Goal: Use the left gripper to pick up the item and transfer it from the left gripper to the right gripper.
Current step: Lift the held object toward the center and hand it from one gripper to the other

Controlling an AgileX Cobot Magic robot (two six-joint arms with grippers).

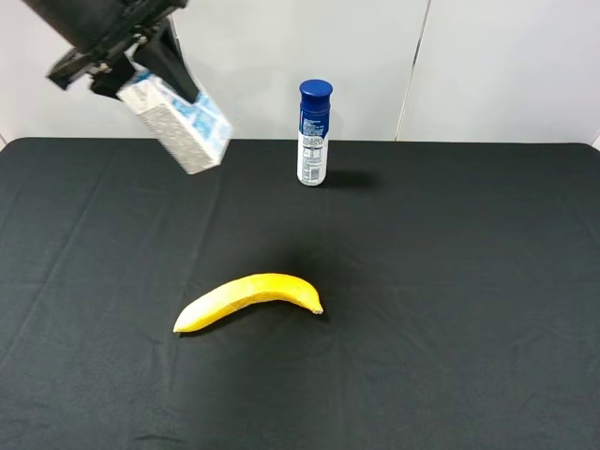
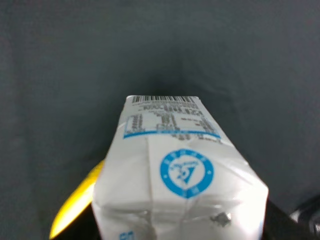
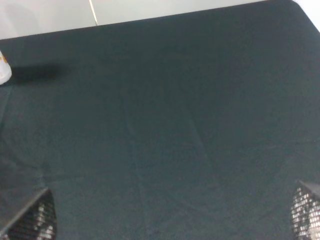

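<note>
The item, a white carton with blue print, hangs tilted in the air above the table's back left, with my left gripper shut on its upper end. The left wrist view is filled by the carton, barcode end pointing away over the black cloth. My right gripper does not show in the exterior high view. Its wrist view shows two mesh-patterned fingertips standing wide apart, open, over bare black cloth with nothing between them.
A yellow banana lies on the black table left of centre, and its end also peeks out beside the carton. A blue-capped white spray can stands upright at the back centre, its edge just visible.
</note>
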